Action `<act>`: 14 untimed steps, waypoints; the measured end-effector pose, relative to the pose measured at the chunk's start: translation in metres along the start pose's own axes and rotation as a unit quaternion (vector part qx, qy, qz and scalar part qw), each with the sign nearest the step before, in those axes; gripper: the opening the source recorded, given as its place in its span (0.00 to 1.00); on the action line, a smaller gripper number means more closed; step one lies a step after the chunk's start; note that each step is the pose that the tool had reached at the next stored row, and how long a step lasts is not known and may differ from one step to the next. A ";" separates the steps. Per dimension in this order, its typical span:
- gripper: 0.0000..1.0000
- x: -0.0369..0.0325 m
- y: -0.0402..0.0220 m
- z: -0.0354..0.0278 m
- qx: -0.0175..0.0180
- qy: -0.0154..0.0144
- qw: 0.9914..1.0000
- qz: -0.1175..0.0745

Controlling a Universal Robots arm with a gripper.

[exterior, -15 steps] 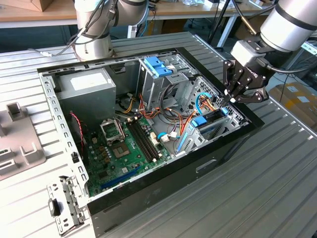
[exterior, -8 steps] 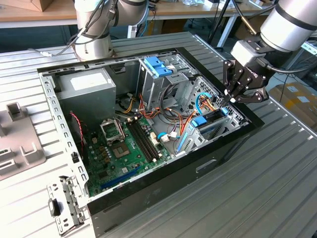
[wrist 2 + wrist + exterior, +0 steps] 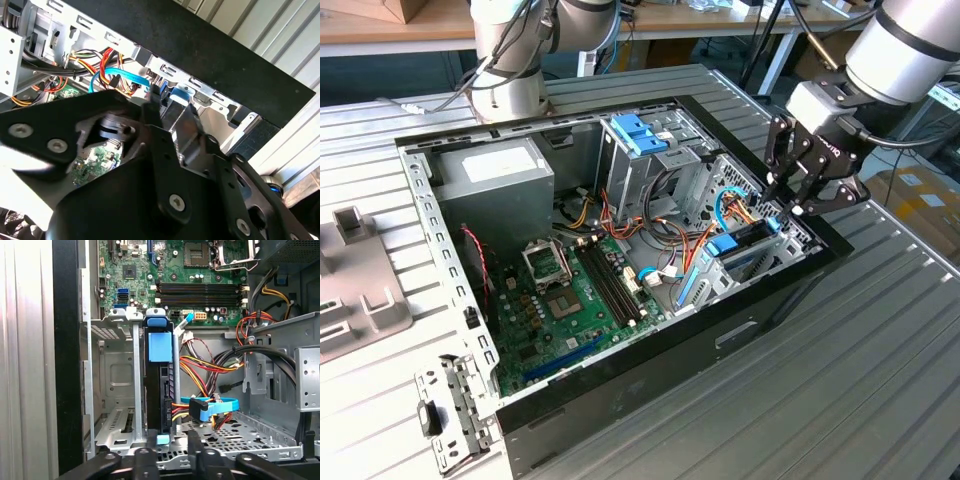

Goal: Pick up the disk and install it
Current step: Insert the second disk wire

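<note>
Disk (image 3: 159, 390): seated on edge in a metal bay (image 3: 112, 390) at the front corner of the open case (image 3: 650, 360), its blue carrier tab (image 3: 160, 346) facing up out of the slot. In the exterior view the disk (image 3: 752, 245) shows as a dark slab with blue rails, just inside the case's black front wall.

Gripper (image 3: 803, 195): black, two linked fingers, hanging directly above the bay, at the case's front corner. Fingertips sit close over the disk's upper edge; contact cannot be told. In the first wrist view the fingertips (image 3: 145, 455) flank the end of the disk nearest the camera, the disk lying in line with the gap between them and below it. The jaws stand apart at a narrow-to-middling spread and hold nothing. In the second wrist view the finger linkage (image 3: 165, 165) covers most of the bay; only the carrier's blue edge (image 3: 181, 93) is seen past it.

Motherboard (image 3: 570, 290): green, flat on the case floor, beside the bay toward the case's rear.

Cables (image 3: 210, 365): red, yellow, orange and black bundle beside the disk; a blue flat cable (image 3: 212, 407) runs just next to the disk's lower end.

Power supply (image 3: 490, 185): grey box in the case's rear corner, well apart from the disk.
</note>
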State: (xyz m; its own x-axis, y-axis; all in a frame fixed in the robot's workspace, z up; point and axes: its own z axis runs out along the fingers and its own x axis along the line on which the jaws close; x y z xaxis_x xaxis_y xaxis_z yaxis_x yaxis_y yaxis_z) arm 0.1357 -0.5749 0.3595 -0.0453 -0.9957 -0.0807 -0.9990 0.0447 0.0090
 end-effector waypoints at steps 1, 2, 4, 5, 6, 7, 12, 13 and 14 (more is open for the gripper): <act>0.42 0.0000 0.0000 0.0000 0.000 0.000 1.000 0.000; 0.42 -0.0001 0.0000 -0.0001 0.000 0.000 1.000 0.000; 0.42 -0.0014 0.0000 -0.0048 0.000 0.000 1.000 0.000; 0.42 -0.0042 0.0002 -0.0093 0.000 0.000 1.000 0.000; 0.42 -0.0067 0.0006 -0.0108 0.000 0.000 1.000 0.000; 0.42 -0.0089 0.0023 -0.0112 0.000 0.000 1.000 0.000; 0.42 -0.0128 0.0193 -0.0108 0.000 -0.001 1.000 0.000; 0.42 -0.0154 0.0194 -0.0104 0.000 -0.001 1.000 0.000; 0.42 -0.0191 0.0196 -0.0102 0.000 -0.001 1.000 0.000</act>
State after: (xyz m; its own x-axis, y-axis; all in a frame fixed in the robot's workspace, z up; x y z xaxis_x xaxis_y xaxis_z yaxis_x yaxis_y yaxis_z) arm 0.1170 -0.5558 0.3714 -0.0451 -0.9956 -0.0821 -0.9990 0.0446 0.0085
